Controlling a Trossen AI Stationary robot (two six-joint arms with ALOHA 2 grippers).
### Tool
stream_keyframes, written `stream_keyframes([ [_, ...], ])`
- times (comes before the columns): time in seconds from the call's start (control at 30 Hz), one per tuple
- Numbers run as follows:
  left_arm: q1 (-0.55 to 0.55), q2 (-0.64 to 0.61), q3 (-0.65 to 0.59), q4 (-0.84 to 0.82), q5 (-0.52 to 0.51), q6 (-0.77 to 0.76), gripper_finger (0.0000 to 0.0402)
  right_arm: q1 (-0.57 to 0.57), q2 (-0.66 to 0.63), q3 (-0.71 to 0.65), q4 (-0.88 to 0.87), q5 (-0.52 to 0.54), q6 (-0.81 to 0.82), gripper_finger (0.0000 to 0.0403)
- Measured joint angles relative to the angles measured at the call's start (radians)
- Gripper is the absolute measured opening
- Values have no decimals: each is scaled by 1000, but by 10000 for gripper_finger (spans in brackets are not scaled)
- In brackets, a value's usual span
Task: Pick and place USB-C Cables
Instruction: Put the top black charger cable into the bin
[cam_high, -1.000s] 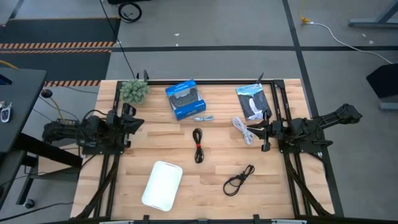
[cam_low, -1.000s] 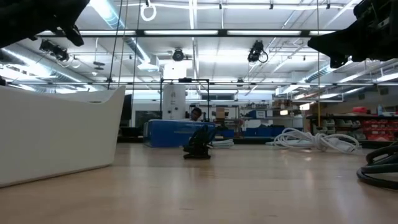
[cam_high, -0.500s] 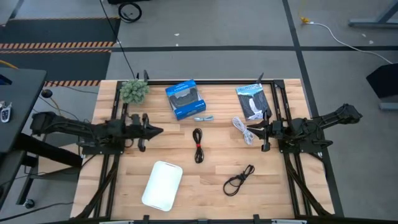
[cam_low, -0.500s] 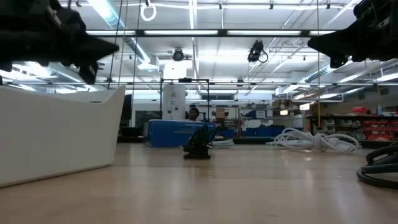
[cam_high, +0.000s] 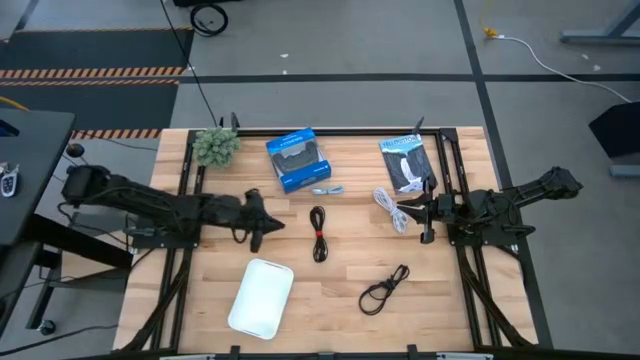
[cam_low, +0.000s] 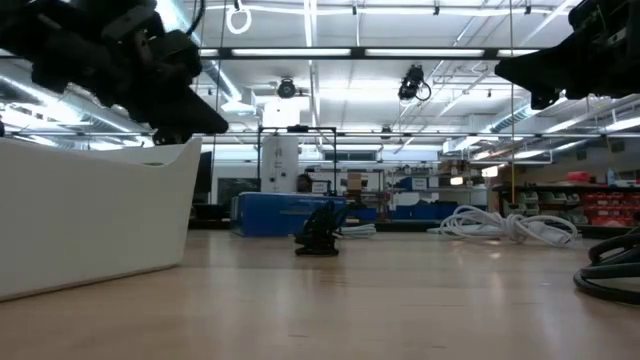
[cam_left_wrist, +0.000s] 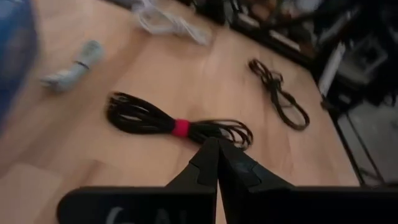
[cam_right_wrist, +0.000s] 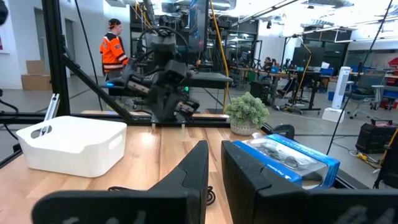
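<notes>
My left pincer (cam_high: 268, 222) is stretched out over the middle of the bench (cam_high: 340, 310), its fingers pressed together and holding nothing. In the left wrist view its tips point at the black cable with the red band (cam_left_wrist: 177, 126), so I judge that bundle to be the first pick; the fingers must spread before I descend. That cable (cam_high: 318, 233) lies near the bench centre, just beyond the pincer tip and apart from it.

The white bin (cam_high: 261, 296) sits on the near side, close below the left arm. I take it as the drop point, which keeps the carry short.

The other cables lie apart from one another, so each can be taken alone:
- short grey cable (cam_high: 322, 190), beside the blue box (cam_high: 293, 158);
- white cable (cam_high: 388, 208), just in front of the right pincer;
- plain black cable (cam_high: 384, 288), toward the near right.

My right pincer (cam_high: 408, 213) waits at the right side, fingers slightly apart and empty. A small plant (cam_high: 215, 145) and a black packet (cam_high: 406, 162) stand along the far edge, clear of the working path.
</notes>
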Motion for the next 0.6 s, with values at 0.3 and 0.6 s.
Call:
stream_keyframes([
  [0.3,-34,267,283,-248,19,-86,21,0,0,0,0,0,0,50],
  [0.6,-83,525,672,-561,22,-87,123,0,0,0,0,0,0,50],
])
